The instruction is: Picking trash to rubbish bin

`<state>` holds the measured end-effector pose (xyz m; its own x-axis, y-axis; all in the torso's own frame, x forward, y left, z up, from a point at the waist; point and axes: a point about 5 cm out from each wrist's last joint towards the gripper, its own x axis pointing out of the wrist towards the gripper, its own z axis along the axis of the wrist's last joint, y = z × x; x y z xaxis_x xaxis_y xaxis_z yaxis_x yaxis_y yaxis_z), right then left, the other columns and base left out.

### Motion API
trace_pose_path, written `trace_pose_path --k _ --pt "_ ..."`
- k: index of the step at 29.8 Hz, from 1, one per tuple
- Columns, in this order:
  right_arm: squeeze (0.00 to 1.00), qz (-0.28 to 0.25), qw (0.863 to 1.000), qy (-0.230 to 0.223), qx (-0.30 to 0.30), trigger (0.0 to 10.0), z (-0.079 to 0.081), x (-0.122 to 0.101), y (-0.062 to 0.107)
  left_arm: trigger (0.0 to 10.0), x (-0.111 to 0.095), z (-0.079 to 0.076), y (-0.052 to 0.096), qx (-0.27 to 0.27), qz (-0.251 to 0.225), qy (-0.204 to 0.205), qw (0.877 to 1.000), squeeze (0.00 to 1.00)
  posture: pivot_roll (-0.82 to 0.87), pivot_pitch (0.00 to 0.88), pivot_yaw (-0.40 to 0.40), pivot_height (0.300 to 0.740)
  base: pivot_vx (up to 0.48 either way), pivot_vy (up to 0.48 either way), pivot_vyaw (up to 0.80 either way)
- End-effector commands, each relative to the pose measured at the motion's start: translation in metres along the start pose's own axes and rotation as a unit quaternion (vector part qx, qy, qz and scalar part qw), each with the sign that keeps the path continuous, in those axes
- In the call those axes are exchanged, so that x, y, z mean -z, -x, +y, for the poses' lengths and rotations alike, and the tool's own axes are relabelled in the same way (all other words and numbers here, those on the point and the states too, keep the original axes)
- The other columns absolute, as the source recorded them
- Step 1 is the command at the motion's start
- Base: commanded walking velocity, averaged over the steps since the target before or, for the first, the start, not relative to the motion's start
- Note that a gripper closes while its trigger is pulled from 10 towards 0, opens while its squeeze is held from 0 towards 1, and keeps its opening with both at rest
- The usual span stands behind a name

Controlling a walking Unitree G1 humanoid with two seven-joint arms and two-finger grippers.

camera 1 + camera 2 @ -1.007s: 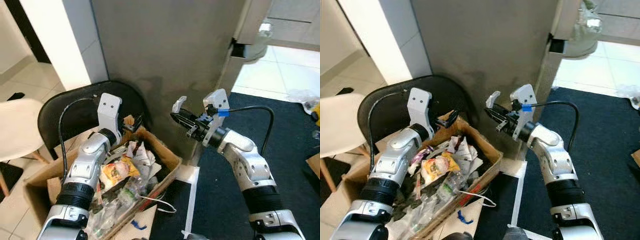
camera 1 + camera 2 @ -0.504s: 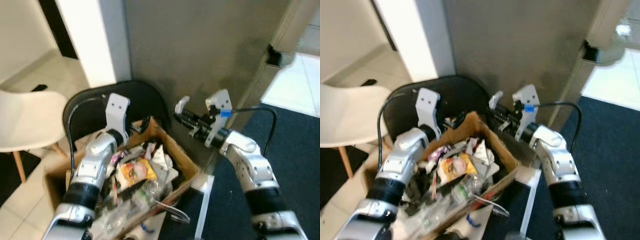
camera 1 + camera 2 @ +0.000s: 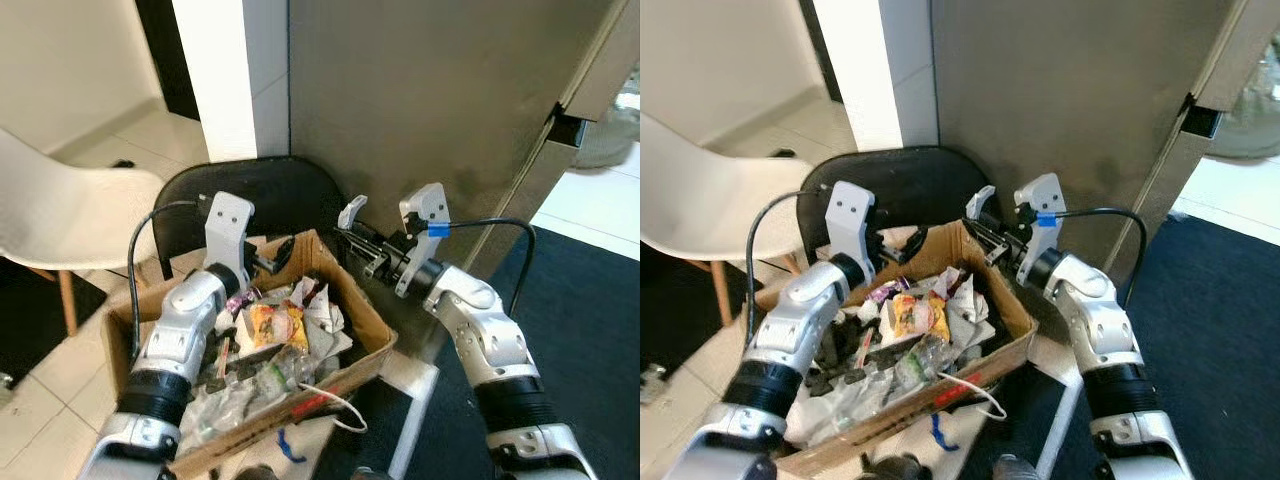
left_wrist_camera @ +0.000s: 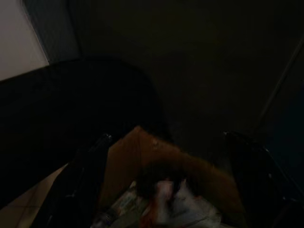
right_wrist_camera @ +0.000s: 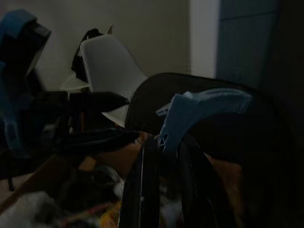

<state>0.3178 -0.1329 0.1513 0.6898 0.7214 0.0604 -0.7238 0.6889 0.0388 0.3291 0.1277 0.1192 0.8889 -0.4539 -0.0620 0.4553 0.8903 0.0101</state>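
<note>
Both arms reach over the cardboard box serving as the rubbish bin, crammed with wrappers and crumpled paper. The right end effector hovers at the far right corner, fingers closed on a pale grey object (a drop point, I'd judge). The left end effector sits over the far rim; it's parted.

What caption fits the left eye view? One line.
Both grippers poised over the back corner of the trash-filled brown cardboard box beside a black chair.

box: lower centre, on the floor
trash: inside box
black chair: behind box
white chair: far left
</note>
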Motion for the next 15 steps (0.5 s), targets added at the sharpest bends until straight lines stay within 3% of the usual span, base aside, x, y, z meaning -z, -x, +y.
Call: trace_pose_path --k 1,4,9,11,15 --pt "0.00 -0.002 1.000 -0.003 0.005 10.0 -0.0011 0.0009 0.0009 10.0 0.0012 0.0002 -0.0013 -0.004 0.005 0.001 1.000 0.00 -0.07 0.000 0.014 0.740 0.000 0.000 0.00" --pt "0.00 0.002 1.000 0.006 0.003 10.0 -0.0012 0.0001 0.0007 10.0 0.0009 0.0007 -0.0015 -0.005 0.006 0.002 1.000 0.00 -0.07 0.000 0.014 0.740 0.000 0.000 0.00" --pt "0.00 0.041 0.996 0.071 -0.019 10.0 0.0032 0.0002 -0.0012 10.0 0.0007 0.0013 -0.0012 -0.007 0.007 0.003 1.000 0.00 -0.06 0.000 0.019 0.740 0.000 0.000 0.00" --pt "0.00 0.052 0.993 0.106 -0.032 10.0 0.0057 -0.0021 -0.0030 10.0 0.0013 0.0036 0.0002 -0.012 0.009 0.002 1.000 0.00 -0.06 0.000 0.020 0.740 0.000 0.000 0.70" --pt "0.00 0.056 0.990 0.125 -0.038 10.0 0.0070 -0.0055 -0.0051 10.0 0.0023 0.0082 0.0033 -0.022 0.011 0.003 1.000 0.00 -0.05 0.000 0.020 0.740 0.000 0.000 0.78"
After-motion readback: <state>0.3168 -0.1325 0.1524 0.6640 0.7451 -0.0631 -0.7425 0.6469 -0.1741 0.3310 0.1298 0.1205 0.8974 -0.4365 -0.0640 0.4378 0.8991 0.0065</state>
